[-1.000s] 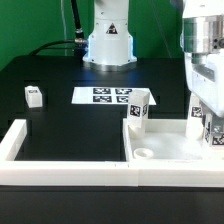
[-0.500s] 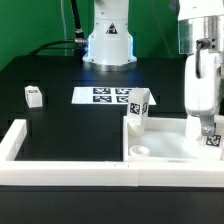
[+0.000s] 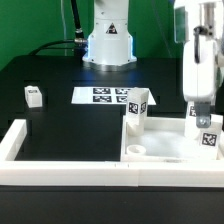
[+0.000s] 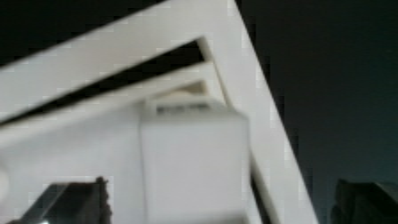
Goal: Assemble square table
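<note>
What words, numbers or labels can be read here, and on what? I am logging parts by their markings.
No words, numbers or brand names can be read in either view.
Marker board: black-white tag patterns only, no text.
Upright leg block on the square table: a tag pattern, no text.
Leg block below the tool: a tag pattern, no text.
Small leg block at the exterior view's left: marking too small to read.
Wrist view: a blurred tag pattern, no text.
</note>
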`<state>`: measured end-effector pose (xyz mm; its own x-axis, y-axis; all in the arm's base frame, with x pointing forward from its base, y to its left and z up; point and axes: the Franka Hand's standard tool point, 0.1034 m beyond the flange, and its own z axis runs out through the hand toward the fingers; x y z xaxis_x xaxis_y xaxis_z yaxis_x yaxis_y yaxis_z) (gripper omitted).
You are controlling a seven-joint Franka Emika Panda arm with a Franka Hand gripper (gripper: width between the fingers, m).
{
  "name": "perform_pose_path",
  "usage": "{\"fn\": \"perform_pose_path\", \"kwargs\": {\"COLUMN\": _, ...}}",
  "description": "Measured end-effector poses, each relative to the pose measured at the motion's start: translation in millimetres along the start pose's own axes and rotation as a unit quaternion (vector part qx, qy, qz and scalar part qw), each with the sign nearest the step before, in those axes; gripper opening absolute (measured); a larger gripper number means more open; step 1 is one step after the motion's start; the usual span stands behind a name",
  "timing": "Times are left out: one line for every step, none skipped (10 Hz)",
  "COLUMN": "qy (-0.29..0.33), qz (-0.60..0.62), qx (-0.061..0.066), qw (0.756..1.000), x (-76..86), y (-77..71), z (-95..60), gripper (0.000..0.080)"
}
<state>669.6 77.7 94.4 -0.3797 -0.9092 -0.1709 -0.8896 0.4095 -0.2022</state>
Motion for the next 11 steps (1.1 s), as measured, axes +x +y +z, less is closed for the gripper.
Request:
{"fn": "perform_pose_path", "kwargs": {"qy": -0.001, "qz": -0.017, "qx": 0.002, "qw": 1.0, "x": 15.6, "y": 0.1, "z": -12.4, "gripper": 0.0643}}
{"fn": "perform_pose_path", "kwargs": {"qy": 0.001, "qz": -0.043, "qx": 0.01, "qw": 0.999, "x": 31.6, "y": -2.6, "z": -22.7, "gripper": 0.0643}}
{"fn": "perform_pose_path", "kwargs": {"qy": 0.003, "qz": -0.066, "qx": 0.016, "qw": 0.998, "x": 50.0, "y": -9.7, "z": -33.0, "gripper": 0.0649}}
{"fn": "perform_pose_path", "kwargs": {"qy": 0.005, "qz": -0.059, "qx": 0.019, "qw": 0.998, "x": 58.1, "y": -17.2, "z": -38.2, "gripper": 0.0649}}
{"fn": "perform_pose_path", "kwargs": {"qy": 0.005, "qz": -0.064, "qx": 0.016, "qw": 0.998, "x": 54.5, "y": -13.2, "z": -34.6, "gripper": 0.0649}}
{"fn": "perform_pose_path", "kwargs": {"qy": 0.006, "qz": -0.065, "qx": 0.015, "qw": 0.998, "x": 53.8, "y": -12.4, "z": -33.9, "gripper": 0.0649}}
{"fn": "perform_pose_path", "kwargs": {"qy": 0.006, "qz": -0.065, "qx": 0.015, "qw": 0.998, "x": 54.7, "y": -12.8, "z": -33.9, "gripper": 0.0649}}
{"fn": "perform_pose_path", "kwargs": {"qy": 0.006, "qz": -0.065, "qx": 0.015, "qw": 0.998, "x": 54.6, "y": -12.5, "z": -33.6, "gripper": 0.0649}}
{"fn": "perform_pose_path", "kwargs": {"qy": 0.007, "qz": -0.105, "qx": 0.022, "qw": 0.994, "x": 61.2, "y": -14.5, "z": -36.5, "gripper": 0.0649}}
{"fn": "perform_pose_path", "kwargs": {"qy": 0.007, "qz": -0.146, "qx": 0.031, "qw": 0.989, "x": 86.9, "y": -15.2, "z": -47.3, "gripper": 0.0649}}
{"fn": "perform_pose_path", "kwargs": {"qy": 0.006, "qz": -0.173, "qx": 0.032, "qw": 0.984, "x": 112.0, "y": -13.0, "z": -60.8, "gripper": 0.0649}}
